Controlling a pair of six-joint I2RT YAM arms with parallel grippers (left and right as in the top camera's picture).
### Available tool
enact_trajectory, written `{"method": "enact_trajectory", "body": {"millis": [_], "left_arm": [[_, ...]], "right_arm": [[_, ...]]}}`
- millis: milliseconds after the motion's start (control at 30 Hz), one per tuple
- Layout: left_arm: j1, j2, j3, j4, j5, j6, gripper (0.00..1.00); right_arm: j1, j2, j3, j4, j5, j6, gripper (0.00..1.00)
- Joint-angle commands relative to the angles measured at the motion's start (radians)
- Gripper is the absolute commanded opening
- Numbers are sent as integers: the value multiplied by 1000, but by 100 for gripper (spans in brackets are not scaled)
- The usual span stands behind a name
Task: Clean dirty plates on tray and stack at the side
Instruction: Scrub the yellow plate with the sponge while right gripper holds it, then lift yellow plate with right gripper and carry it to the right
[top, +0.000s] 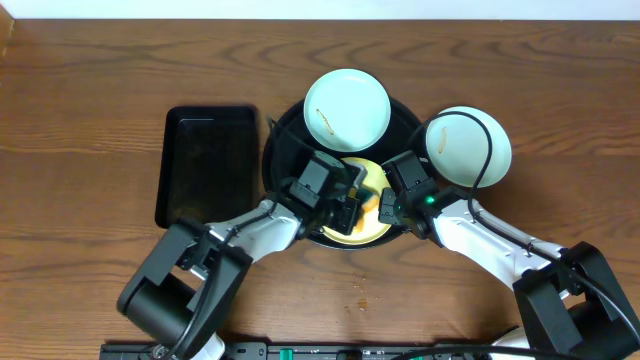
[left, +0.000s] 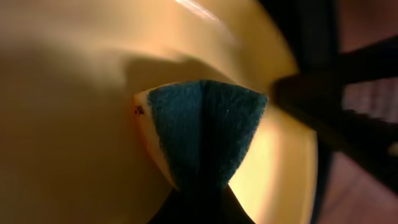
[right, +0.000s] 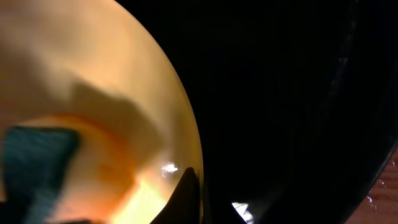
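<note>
Locate the round black tray (top: 285, 135) near the middle of the table (top: 100, 80). The yellow plate (top: 368, 178) lies in the tray's near half, towards the robot.

Check the left gripper (top: 345, 210). Its jaws are narrow and clamped on the sponge (left: 202, 130). The sponge's blue-green scouring face shows towards the wrist camera, and the sponge is pressed against the inner surface of the yellow plate.

Check the right gripper (top: 392, 205). Its jaws are closed and sit at the yellow plate's right rim. You cannot tell from the wrist view whether the rim is pinched between them.

Note the first blue plate (top: 346, 108) at the tray's far edge; it carries a thin brownish mark on its left side. The second blue plate (top: 467, 146) sits at the tray's right rim, mostly over the table. You cannot tell whether it rests on that rim.

The rectangular tray (top: 208, 165) lies just beside the round tray, on its left.
</note>
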Motion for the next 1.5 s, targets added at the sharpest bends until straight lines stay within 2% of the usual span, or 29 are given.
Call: {"method": "enact_trajectory", "body": {"millis": [0,100,433,567,800,967,1100,1300,1467], "left_arm": [[6,0,22,71,109,-101,7],[29,-54,63,97,100,-114,7],[161,-229,85,59,-32,-45,8],[256,-279,85,-24,-95,-43,8],[522,-377,85,-259,-95,-43,7],[689,-417,85,-390,-95,-43,8],[771,-413,85,-450,-95,-46,8],[810,-398,84,-496,-95,-46,8],[810,-393,80,-499,-95,-46,8]], "right_arm": [[3,2,-12,-10,-41,-6,1],[3,2,-12,-14,-41,-6,1],[3,2,-11,-13,-41,-6,1],[3,0,7,-5,-35,-46,1],[10,-52,163,-71,55,-243,1],[49,-97,294,-179,282,-393,1],[94,-128,381,-220,460,-510,1],[211,-142,436,-190,772,-714,1],[339,-138,435,-75,1192,-870,1]]}}
